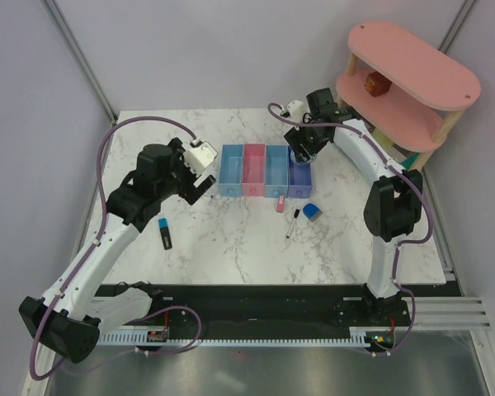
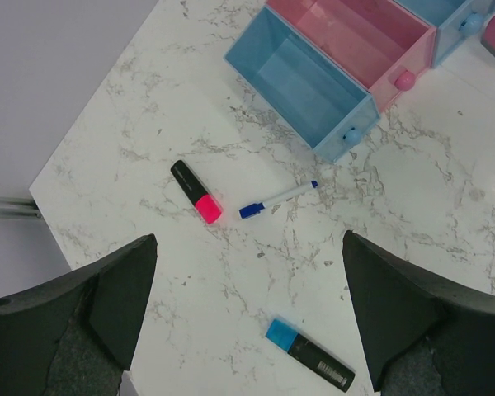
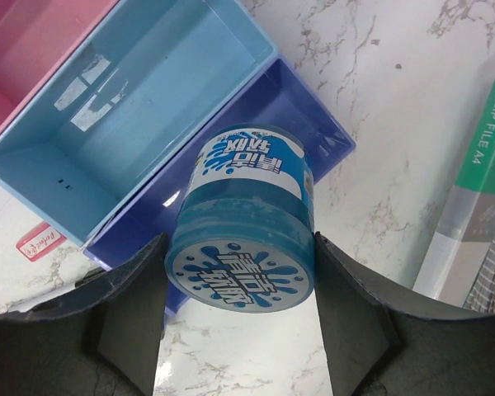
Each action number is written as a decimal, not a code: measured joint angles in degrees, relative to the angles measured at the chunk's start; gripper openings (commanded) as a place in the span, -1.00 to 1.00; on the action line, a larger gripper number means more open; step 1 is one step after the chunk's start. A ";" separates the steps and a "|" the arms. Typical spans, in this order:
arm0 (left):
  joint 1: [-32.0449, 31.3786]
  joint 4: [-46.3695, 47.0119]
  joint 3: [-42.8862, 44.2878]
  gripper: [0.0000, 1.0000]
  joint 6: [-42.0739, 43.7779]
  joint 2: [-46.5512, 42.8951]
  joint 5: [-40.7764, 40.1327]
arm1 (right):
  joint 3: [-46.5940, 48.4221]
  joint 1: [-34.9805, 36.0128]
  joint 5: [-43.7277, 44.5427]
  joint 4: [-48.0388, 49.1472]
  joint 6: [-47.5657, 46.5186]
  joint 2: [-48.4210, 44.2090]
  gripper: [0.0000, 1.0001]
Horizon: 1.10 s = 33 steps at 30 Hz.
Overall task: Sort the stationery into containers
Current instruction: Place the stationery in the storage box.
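- The right gripper (image 3: 239,285) has its jaws part-closed and clamped on the blue jar (image 3: 247,177). The fingers press its curved sides, and the flat printed end faces the wrist camera.
- A side grip suits a round body: two opposed contacts, and simply opening the jaws lets it drop.
- The jar sits over the violet-blue bin (image 3: 318,124), the end unit of the row, beside the blue bin (image 3: 148,91). Can't tell whether it is above the rim or already partly inside.
- Likely step: placing the jar. It looks nearly as wide as the bin, so it probably needs centring before the jaws open, or it could catch a wall and tip out.
- The left gripper (image 2: 247,313) is fully spread with nothing between the fingers. It hovers over the table (image 2: 437,206) just off the light blue bin (image 2: 301,82).
- Below it lie the pink highlighter (image 2: 196,192), a pen (image 2: 278,199) and the blue highlighter (image 2: 309,353), each apart from the others. This looks like staging for a pick.
- In front of the bins are the pink eraser (image 1: 279,204), a second pen (image 1: 291,225) and the blue cube (image 1: 313,211), all on the table.
- The light blue, pink bin (image 2: 355,41) and blue interiors show nothing inside, so the sort looks barely started.
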 measured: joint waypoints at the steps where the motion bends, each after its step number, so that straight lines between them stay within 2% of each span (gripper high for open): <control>1: 0.07 -0.13 0.02 0.99 0.00 0.00 -0.04 | -0.15 0.26 0.04 0.15 -0.02 0.28 -0.51; 14: 0.48 -0.22 1.03 0.99 0.00 -0.13 -0.44 | -0.59 1.88 3.10 3.52 -0.55 6.25 -0.49; 18: 0.61 -0.24 1.03 0.99 -0.02 -0.42 -0.42 | -0.68 2.56 4.42 4.20 -0.61 6.40 -0.28; 29: 0.68 -0.35 1.03 0.99 -0.81 -0.74 -0.31 | -1.77 4.37 9.86 7.91 -2.12 6.43 0.00; 32: 0.68 -0.39 1.03 0.99 -1.05 -0.79 0.07 | -1.97 4.74 10.86 8.52 -2.54 6.43 0.35; 33: 0.68 -0.44 1.03 0.99 -1.16 -0.81 0.31 | -2.01 4.90 11.13 8.59 -2.64 6.43 0.38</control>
